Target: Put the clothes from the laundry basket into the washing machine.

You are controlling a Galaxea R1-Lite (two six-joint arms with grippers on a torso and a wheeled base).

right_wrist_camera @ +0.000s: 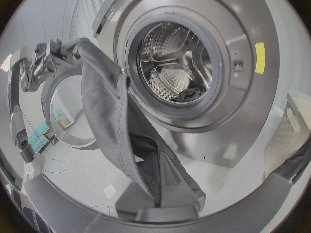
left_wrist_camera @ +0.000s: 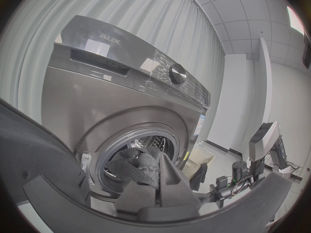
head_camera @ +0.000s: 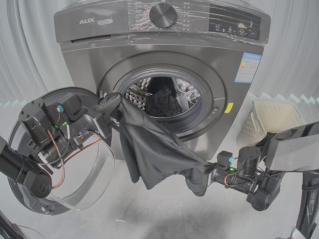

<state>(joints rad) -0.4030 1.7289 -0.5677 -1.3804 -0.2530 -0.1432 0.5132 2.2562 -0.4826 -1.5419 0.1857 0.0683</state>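
Dark grey cloth, one garment (head_camera: 156,150), hangs stretched before the open mouth of the one washing machine (head_camera: 159,50). The left gripper (head_camera: 111,104) pinches one end at the opening's left edge. The right gripper (head_camera: 206,174) clamps the other end, lower, near the machine's bottom right corner. A second dark garment (head_camera: 162,104) lies in the drum. One white basket (head_camera: 275,117) stands beside the machine's right side. The right wrist view adds the held garment's stitched hem.

Lab-like test room: pleated grey curtain (head_camera: 26,34) backdrop, tiled drop ceiling (left_wrist_camera: 246,13), bare pale floor (head_camera: 149,209), lone washing machine (head_camera: 159,67) with film-wrapped panel, laundry basket (head_camera: 279,115) beside.
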